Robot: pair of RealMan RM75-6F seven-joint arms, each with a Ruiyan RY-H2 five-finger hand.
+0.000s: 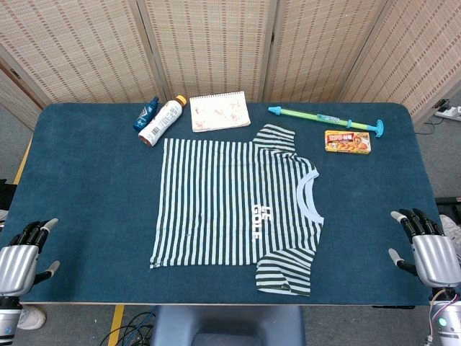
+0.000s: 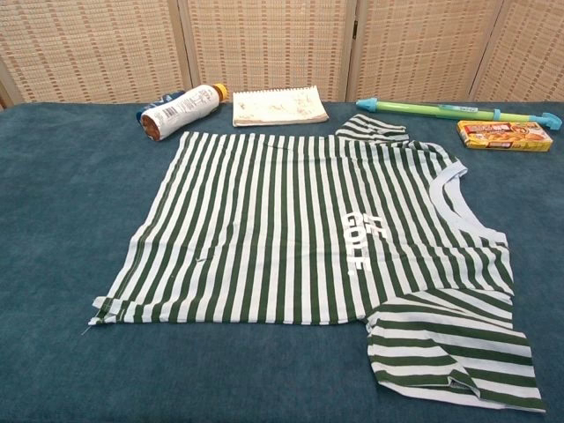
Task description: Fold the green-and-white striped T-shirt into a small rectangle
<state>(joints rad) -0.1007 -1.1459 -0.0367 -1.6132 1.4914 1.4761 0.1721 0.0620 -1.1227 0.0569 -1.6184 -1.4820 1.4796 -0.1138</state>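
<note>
Across the middle of the blue table (image 1: 86, 180) I've got the striped T-shirt (image 1: 230, 205) lying flat, collar to the right. Only the head view shows my hands: left hand (image 1: 21, 259) and right hand (image 1: 428, 252) at the near corners, fingers spread, holding nothing. Chest view gives me the near sleeve (image 2: 454, 357) up close.

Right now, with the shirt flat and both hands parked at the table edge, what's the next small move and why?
Probably bring the right robot hand in to the near sleeve and fold it onto the body. The striped T-shirt lies flat, collar toward that side, sleeves sticking out, and both the right and the left robot hand are open and apart from the cloth.
</note>
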